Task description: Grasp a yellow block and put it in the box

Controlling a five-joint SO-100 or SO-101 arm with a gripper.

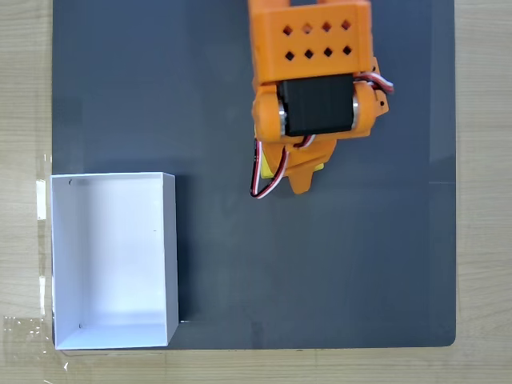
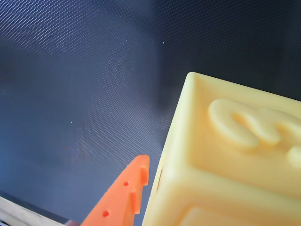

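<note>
Right up close in the wrist view, the yellow block (image 2: 225,165) takes up the lower right corner. Its right and bottom parts are cut off by the edge of the picture. One face has a raised curvy shape on it, but only part of that shape shows, so I cannot tell what it is. A corner edge of the block points up and to the left. It looks about as wide as it is tall, so it has no long side. One orange finger (image 2: 123,195) pokes up from the bottom, just beside the block's left side. I cannot tell if it touches. The other finger is hidden, so I cannot tell how far the gripper is spread, but it does not yet have hold of the block.

Farther away, in the fixed view, the orange arm covers almost all of the block. Just little yellow bits (image 1: 265,166) peek out by the gripper (image 1: 294,172). The block sits on the dark mat (image 1: 376,264), near the middle top.

Farthest off, the white box (image 1: 112,260) sits at the mat's left edge, well apart from the block. Its long side runs up and down the picture.
</note>
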